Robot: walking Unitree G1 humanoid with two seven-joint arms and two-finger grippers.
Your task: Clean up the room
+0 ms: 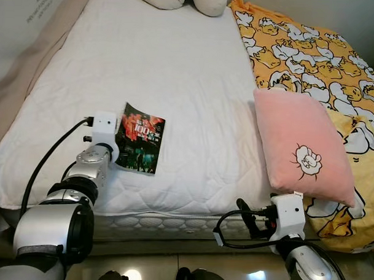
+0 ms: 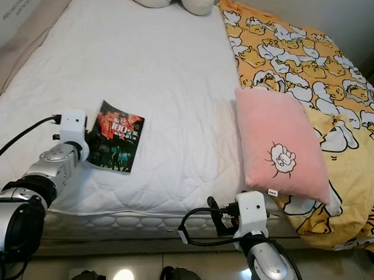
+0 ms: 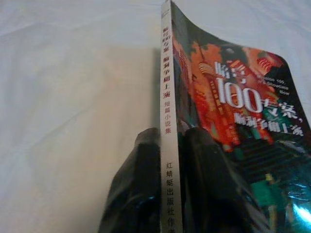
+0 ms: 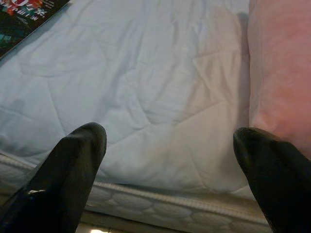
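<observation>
On the bed point(image 1: 176, 84), left gripper point(image 3: 170, 160) hiding book point(image 3: 228, 111) spine

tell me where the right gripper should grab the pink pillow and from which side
Probably its near corner, approached from the foot of the bed. The pink pillow lies flat on the mattress, that soft corner nearest the open right gripper, thin enough to pinch.

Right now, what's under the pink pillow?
The pillow lies across the white mattress and the yellow duck blanket, whose edge runs beneath it. Anything else under it is covered.
</observation>
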